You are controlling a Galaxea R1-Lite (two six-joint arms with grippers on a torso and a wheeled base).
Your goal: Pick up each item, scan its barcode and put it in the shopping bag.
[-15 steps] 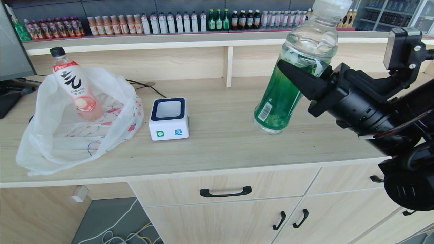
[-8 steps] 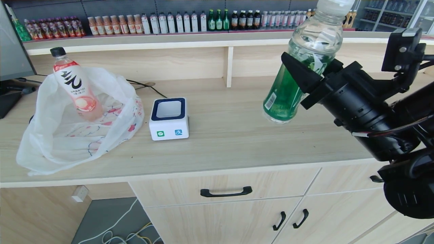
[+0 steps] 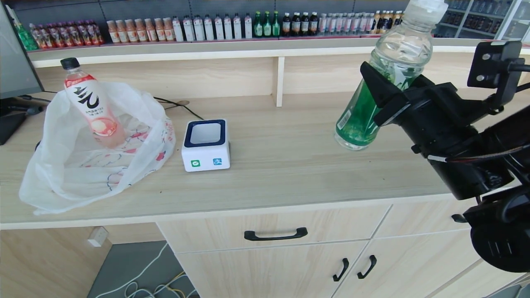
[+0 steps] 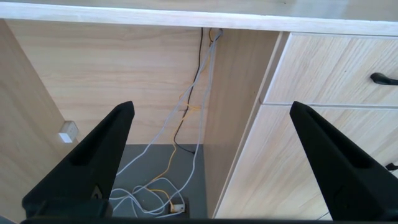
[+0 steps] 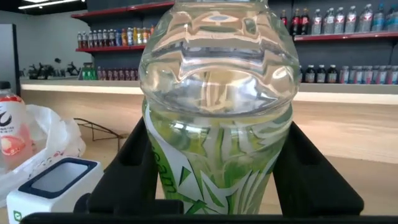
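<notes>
My right gripper [image 3: 391, 97] is shut on a green-labelled clear bottle [image 3: 383, 78], held tilted above the right side of the counter, its barcode facing left. In the right wrist view the bottle [image 5: 217, 118] sits between the fingers [image 5: 134, 168]. The white barcode scanner [image 3: 205, 145] with its dark blue rim stands mid-counter, also seen as the scanner [image 5: 53, 186]. A white shopping bag [image 3: 87, 161] lies open at the left with a pink drink bottle [image 3: 93, 105] leaning in it. My left gripper [image 4: 208, 162] hangs open below the counter edge, facing cabinet fronts and cables.
A wooden counter [image 3: 269, 165] has drawers and doors below. A raised shelf [image 3: 248, 45] at the back carries several rows of drink bottles. A dark monitor [image 3: 16, 54] and cables stand at the far left. Bare counter lies between scanner and held bottle.
My right gripper has carried the green bottle to the right, its base still above the surface. The bag, pink bottle and scanner stayed put.
</notes>
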